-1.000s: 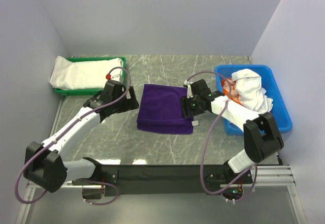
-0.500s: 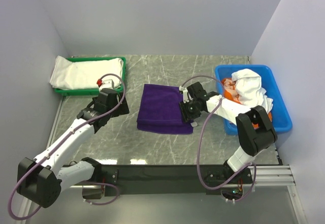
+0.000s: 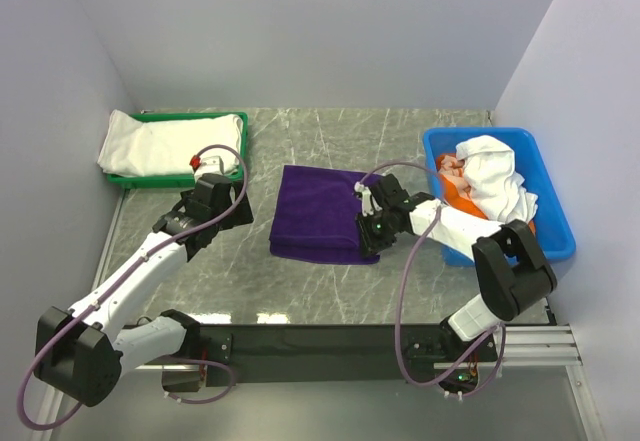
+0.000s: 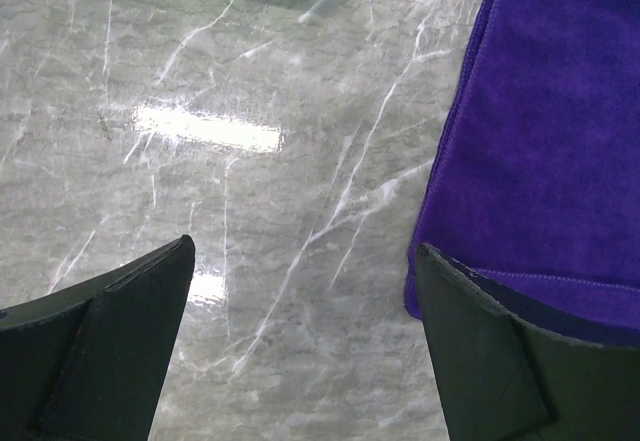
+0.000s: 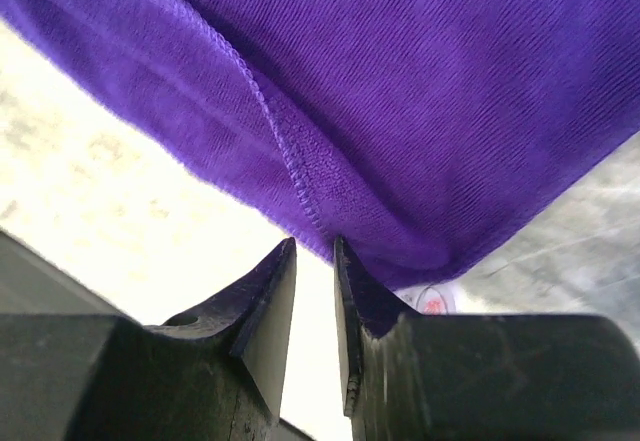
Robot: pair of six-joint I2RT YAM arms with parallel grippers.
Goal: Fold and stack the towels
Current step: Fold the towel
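Narrow and almost together, the right jaws leave only a thin slit of light between their two black fingers [image 5: 265, 311]. The tips sit right at the stitched hem of the purple towel [image 5: 400, 81], which fills the upper part of the right wrist view. Whether cloth is pinched between them cannot be told. A small white tag [image 5: 432, 301] peeks out under the cloth just right of the tips. From above, these jaws lie at the right edge of the purple towel [image 3: 320, 211], near its lower right corner.

The left jaws stand wide. Their fingers [image 4: 110, 341] sit in the two lower corners of the left wrist view, with bare marbled desk [image 4: 250, 211] between them. The finger at lower right overlaps a corner of the purple towel [image 4: 560, 111] in the picture. There is no contact. From above, these jaws are left of the towel and apart from it.

The purple towel lies folded flat at the middle of the desk [image 3: 330, 296]. At upper left, a folded white towel [image 3: 150, 144] rests on the green tray [image 3: 200, 115] and hangs over its left end. At right, the blue bin [image 3: 560, 236] holds a crumpled white towel [image 3: 495, 176] with an orange towel [image 3: 455, 191] beside it on the left.
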